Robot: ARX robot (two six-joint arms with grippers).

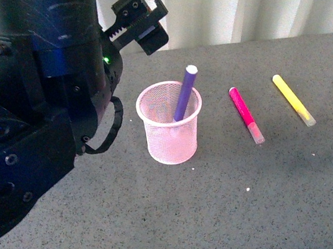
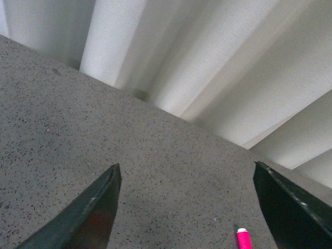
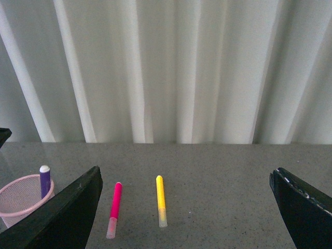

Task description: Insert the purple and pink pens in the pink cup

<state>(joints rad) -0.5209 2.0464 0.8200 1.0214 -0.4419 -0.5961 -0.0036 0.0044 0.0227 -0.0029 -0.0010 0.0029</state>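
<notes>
The left arm [image 1: 22,121] fills the left side of the front view, dark and bulky, bent so that its wrist rises above the counter [image 1: 230,215]; the left tool [image 1: 140,20] sits high at the end of it, above and behind the cup [image 1: 172,127], and touches nothing. In the left wrist view its fingers [image 2: 88,218] stand wide apart, released, with only bare counter and the curtain [image 2: 207,62] between them; the end of the pink pen [image 2: 243,239] shows at the edge of that view.

The cup stands upright on the counter, just right of the left arm; the purple pen [image 1: 185,91] is inside it, leaning to the right, with its pale end sticking out above the rim. The pink pen lies flat on the counter to the right of the cup, apart from it, clear cap toward the robot; the yellow pen [image 1: 294,100] lies further right, roughly parallel to it and not touching it.

The right arm is out of the front view; the right wrist view looks across the counter toward the curtain, with the right tool [image 3: 185,174] spread open and empty, its fingers [image 3: 62,218] framing the pink and yellow pens, the cup at one side.
</notes>
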